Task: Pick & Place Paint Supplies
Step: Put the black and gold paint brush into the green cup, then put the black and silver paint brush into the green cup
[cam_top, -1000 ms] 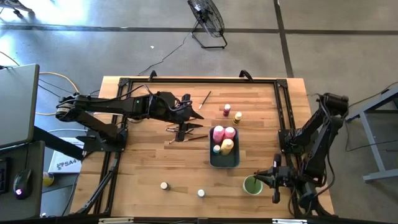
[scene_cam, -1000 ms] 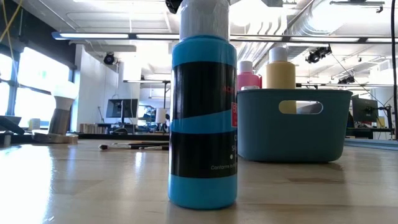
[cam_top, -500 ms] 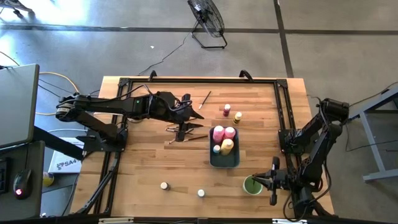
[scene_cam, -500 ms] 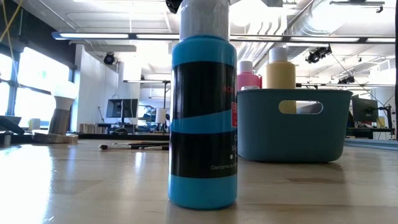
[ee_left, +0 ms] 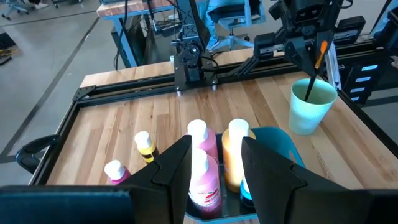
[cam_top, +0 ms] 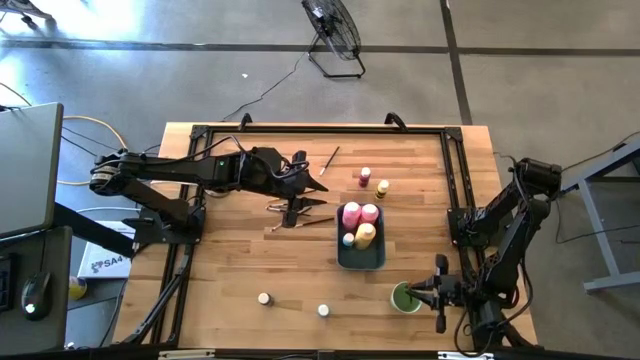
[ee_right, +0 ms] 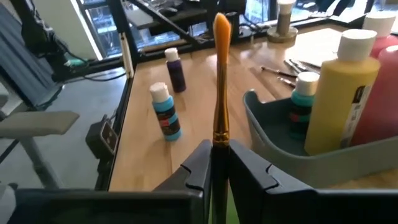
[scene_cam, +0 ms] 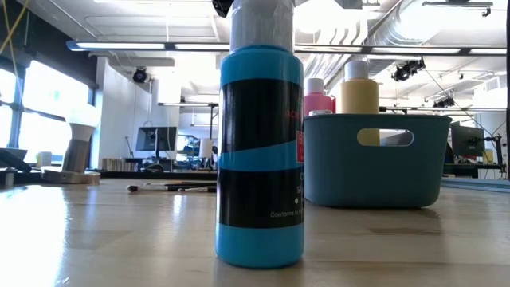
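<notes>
Above the round pale-green plastic cup (cam_top: 406,298), the right gripper (ee_right: 216,163) pinches a thin orange-bristled paintbrush (ee_right: 219,81) upright, handle end in the cup. The left wrist view shows this from afar. Mid-table, the left gripper (ee_left: 215,167) hovers half-spread, empty. Pink and yellow squeeze bottles (cam_top: 359,222) stand inside the blue-grey rectangular tray (cam_top: 361,262).

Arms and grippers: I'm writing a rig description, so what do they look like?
Both arms are black, jointed and slim, with cabling along them. The left gripper and right gripper each end in two dark, angular, wedge-shaped fingers. No markings are legible.
</notes>
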